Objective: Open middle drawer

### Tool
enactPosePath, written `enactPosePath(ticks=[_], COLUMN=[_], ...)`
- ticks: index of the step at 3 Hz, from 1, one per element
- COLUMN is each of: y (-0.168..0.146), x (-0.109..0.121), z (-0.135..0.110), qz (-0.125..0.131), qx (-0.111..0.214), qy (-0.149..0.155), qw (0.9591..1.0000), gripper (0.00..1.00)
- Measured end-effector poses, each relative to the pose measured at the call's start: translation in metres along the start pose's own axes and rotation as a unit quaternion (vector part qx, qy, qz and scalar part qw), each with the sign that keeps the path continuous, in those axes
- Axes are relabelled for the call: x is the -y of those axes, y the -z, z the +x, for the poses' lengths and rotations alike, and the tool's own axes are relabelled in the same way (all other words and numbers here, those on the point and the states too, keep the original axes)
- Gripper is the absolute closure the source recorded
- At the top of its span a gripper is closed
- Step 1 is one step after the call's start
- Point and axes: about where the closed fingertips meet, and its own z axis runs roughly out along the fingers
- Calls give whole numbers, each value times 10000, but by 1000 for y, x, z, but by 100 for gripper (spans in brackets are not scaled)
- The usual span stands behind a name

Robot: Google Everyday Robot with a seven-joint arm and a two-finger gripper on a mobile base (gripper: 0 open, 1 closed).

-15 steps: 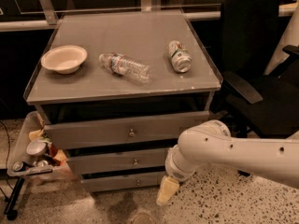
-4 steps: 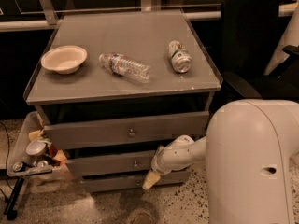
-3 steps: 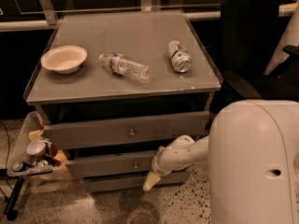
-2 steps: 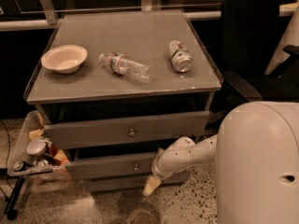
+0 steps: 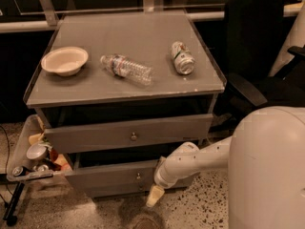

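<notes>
An office-like workroom is being suggested by a black office chair point(image 5: 252, 42), a speckled floor point(image 5: 205, 209) and a grey drawer cabinet point(image 5: 143, 37), before which the gripper point(image 5: 153, 197) is being held low.

arm point(image 5: 202, 160): extended leftward and slightly down from the bulky white shell point(image 5: 269, 171) at lower right | wrist point(image 5: 166, 172): bent downward | gripper point(image 5: 153, 196): hung below wrist, bottom centre of view, yellowish tip pointing down
</notes>
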Motion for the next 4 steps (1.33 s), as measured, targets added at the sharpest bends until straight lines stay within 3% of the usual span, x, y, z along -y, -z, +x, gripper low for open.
enactPosePath(ticks=[1, 4], y=[5, 26], x=[0, -44], z=[-2, 18], qz=[0, -512], qx=[0, -202], qy=[0, 124], qw=[10000, 9984], gripper=[0, 0])
